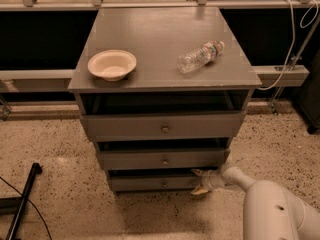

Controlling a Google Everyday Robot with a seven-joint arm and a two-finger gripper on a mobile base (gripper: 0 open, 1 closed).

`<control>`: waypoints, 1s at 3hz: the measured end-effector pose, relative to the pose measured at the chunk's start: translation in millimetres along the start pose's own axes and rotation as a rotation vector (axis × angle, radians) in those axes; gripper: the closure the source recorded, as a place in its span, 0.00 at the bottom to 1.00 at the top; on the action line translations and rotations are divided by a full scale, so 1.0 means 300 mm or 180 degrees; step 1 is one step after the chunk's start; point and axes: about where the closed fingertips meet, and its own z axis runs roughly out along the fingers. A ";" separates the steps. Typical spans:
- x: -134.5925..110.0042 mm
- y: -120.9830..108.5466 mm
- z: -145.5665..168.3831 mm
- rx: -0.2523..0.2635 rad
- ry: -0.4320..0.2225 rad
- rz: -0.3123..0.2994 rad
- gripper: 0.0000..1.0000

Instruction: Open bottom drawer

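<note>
The grey cabinet has three drawer fronts. The bottom drawer [150, 183] is the slimmest and narrowest, with a small round knob [164, 184] at its centre. My gripper [200, 181] reaches in from the lower right on a white arm [265, 204]. It sits at the right end of the bottom drawer front, one pale finger above and one below. Whether the fingers touch the drawer front I cannot tell.
A beige bowl [112, 64] and a clear plastic bottle [200, 56] lie on the cabinet top [155, 34]. The middle drawer [164, 159] and top drawer [162, 126] are above. A black pole [22, 204] and cable lie on the speckled floor at lower left. A white cable hangs at upper right.
</note>
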 end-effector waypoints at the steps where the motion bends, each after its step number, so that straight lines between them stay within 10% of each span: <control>1: -0.001 0.012 -0.021 0.0033 -0.0065 0.0023 0.49; 3: -0.051 0.138 -0.089 -0.0202 -0.0534 0.0111 0.46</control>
